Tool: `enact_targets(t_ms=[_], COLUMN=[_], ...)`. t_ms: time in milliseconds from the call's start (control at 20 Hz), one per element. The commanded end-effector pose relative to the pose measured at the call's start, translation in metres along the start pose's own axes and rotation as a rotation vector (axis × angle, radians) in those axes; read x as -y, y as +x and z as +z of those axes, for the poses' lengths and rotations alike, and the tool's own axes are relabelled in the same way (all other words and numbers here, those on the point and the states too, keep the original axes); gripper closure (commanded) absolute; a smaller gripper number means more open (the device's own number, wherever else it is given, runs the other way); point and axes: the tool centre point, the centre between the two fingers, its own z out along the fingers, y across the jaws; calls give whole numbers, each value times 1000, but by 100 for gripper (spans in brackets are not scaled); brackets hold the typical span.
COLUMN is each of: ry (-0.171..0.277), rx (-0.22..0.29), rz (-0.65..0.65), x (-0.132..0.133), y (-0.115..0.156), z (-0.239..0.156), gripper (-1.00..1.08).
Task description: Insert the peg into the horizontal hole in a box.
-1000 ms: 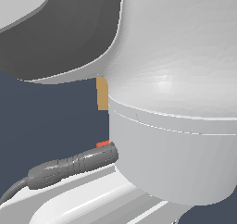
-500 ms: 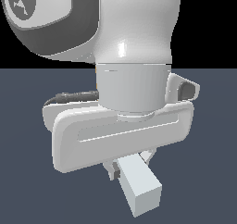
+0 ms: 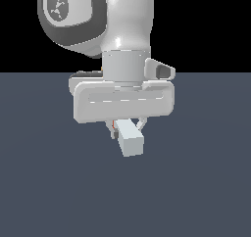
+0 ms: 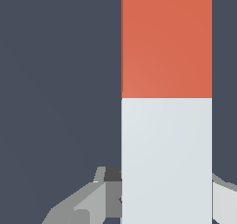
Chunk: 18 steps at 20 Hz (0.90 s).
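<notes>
As held now, peg: white half clamped in my gripper, white end toward the exterior camera, level above the floor; red half shows mainly in the wrist view. Fingers: closed on the white half, apparently near its end. Box: only a sliver in view; hole: not in view. Handling: I'd keep the peg level and find the hole before advancing.

The peg looks smooth and matt, like painted plastic or wood, its red-orange half and white half equally flat and without grain. The gripper body has a smooth white shell with a soft plastic-like sheen, and its fingers are plain dull grey. The ground is an even, matt slate blue.
</notes>
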Motion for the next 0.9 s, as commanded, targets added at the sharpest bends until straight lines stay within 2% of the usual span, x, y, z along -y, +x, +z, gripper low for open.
enact_targets(t_ms=[0,400,850], ry=[-3,-3,-3], rx=[1,1,1], rz=[29,101,142], x=[-4,-20,-32], y=[23,83,116], z=[-8,-24,-34], gripper=[108,108,108])
